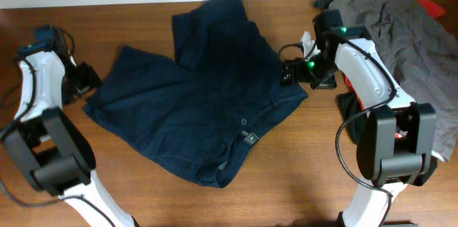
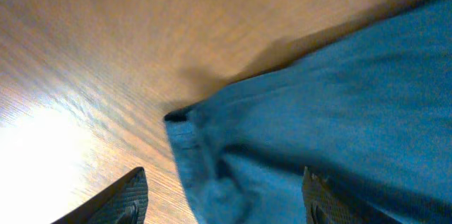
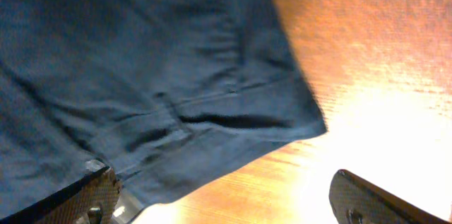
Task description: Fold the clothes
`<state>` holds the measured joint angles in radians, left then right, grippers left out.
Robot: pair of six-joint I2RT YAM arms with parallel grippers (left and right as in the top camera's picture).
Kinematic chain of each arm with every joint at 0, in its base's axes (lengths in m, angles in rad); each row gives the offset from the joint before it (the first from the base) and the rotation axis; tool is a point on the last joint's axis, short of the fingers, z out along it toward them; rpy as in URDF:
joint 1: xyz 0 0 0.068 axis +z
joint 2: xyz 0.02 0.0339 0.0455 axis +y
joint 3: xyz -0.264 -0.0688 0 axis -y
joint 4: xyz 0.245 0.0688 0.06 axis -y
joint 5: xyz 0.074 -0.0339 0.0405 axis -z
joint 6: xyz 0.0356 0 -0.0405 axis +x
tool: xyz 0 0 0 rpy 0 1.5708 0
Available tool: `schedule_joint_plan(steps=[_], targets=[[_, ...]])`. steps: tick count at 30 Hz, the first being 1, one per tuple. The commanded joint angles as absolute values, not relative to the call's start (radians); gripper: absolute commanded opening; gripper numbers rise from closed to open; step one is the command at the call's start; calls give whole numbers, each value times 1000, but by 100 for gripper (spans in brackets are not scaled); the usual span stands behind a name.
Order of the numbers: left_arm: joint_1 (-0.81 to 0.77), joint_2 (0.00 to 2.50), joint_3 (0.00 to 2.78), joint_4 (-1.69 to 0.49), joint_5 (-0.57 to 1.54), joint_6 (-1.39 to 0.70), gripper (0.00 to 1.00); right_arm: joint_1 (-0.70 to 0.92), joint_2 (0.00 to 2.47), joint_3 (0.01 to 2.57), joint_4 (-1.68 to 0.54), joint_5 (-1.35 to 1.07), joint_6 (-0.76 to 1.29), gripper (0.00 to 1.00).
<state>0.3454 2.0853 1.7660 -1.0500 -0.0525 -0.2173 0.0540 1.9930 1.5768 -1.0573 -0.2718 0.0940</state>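
Now: left end effector [image 1: 86, 78], fingers apart, sits at the left leg hem of the dark navy denim-like shorts [image 1: 200, 105]. These lie spread flat mid-desk [image 1: 157, 198], legs fanning left and far, waistband near-right. Right end effector [image 1: 292, 69], jaws wide, hangs over the shorts' right corner. Both arms look equally near.

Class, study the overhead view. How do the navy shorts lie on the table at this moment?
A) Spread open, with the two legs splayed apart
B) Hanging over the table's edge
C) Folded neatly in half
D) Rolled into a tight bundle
A: in the overhead view the navy shorts lie spread out on the table, their two legs pointing apart and the waistband button showing.
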Motion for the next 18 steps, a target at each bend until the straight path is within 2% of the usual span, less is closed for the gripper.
schedule_joint_plan(steps=[1,8,12,13,17,18], targets=[[299,1937,1802,-1014,45,-102,70,15,2006,1490,-1016,-250,99,99],[213,1886,1802,-978,60,-23,71,13,2007,1364,-838,-251,83,98],[170,1886,1802,-973,52,-2,71,13,2006,1303,-736,-262,84,75],[162,1886,1802,-970,52,-2,71,14,2006,1291,-717,-270,84,65],[158,1886,1802,-965,53,-3,71,14,2006,1256,-662,-281,87,47],[158,1886,1802,-966,53,-3,71,14,2006,1253,-654,-281,88,40]])
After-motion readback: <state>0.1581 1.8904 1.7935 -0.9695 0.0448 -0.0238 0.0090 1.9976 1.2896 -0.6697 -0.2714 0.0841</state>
